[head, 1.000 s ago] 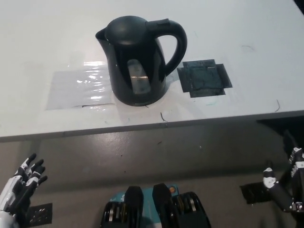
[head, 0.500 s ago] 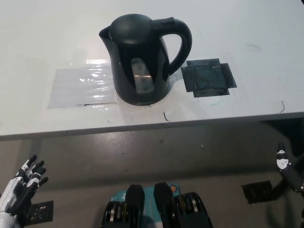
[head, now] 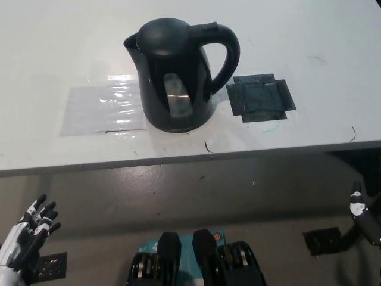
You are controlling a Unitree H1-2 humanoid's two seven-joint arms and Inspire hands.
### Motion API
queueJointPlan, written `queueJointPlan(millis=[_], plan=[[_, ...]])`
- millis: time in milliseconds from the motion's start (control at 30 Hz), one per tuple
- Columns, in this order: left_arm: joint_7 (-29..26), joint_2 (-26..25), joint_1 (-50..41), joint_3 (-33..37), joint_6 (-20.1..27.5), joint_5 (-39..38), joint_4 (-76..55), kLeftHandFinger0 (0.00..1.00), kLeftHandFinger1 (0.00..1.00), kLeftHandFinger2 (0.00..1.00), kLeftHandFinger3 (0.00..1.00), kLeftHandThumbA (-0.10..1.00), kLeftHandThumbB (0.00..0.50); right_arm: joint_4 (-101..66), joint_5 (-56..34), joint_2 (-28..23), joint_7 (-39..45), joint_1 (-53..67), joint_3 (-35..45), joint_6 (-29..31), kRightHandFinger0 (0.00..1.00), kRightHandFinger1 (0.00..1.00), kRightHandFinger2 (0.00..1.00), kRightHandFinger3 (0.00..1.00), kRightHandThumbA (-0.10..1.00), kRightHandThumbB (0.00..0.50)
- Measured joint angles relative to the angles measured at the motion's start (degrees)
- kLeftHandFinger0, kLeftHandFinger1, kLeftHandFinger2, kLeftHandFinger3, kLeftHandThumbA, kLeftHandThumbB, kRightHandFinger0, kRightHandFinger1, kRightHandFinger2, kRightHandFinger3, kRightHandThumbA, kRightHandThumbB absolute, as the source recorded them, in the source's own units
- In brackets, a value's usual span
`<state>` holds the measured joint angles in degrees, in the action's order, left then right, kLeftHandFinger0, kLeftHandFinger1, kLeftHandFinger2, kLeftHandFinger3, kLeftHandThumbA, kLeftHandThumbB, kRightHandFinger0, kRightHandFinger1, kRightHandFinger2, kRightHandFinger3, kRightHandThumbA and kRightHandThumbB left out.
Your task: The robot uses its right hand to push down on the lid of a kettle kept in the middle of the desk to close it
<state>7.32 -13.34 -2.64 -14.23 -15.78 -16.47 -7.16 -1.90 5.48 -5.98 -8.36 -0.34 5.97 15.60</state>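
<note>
While only the head view is on offer, it shows the one relation that matters: the kettle [head: 178, 74] stands upright on the white desk [head: 53, 53], and the right hand [head: 363, 217] lies well below and to the right of it, off the desk's near edge, down beside the robot's body. Any push on the lid [head: 162, 31] would therefore have to travel up and leftward from that hand, then come down along the kettle's vertical axis. From the kettle, the spout points left and the handle [head: 226, 50] arches to the right, so the handle side faces the right hand. The lid looks seated flush on the body, though at this steep angle I cannot be sure it is fully latched.

Only a small tip of the right hand shows at the frame's edge, so whether it is spread or clenched cannot be told. The left hand [head: 30, 229] rests well below and to the left of the kettle, fingers apart, grasping nothing. The left hand sits nearer to the kettle than the right.

Counted: one kettle, one lid, one clear plastic sheet [head: 101, 110] just left of the kettle, one dark taped patch [head: 260, 98] just right of it.
</note>
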Motion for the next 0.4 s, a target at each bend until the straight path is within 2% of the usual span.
queueJointPlan(millis=[400], plan=[[0.0,0.0,0.0,0.0,0.0,0.0,0.0,1.00,1.00,1.00,1.00,0.54,0.000,0.0,-0.3,0.0,0.1,0.7,0.0,0.0,1.00,1.00,1.00,1.00,0.44,0.000]])
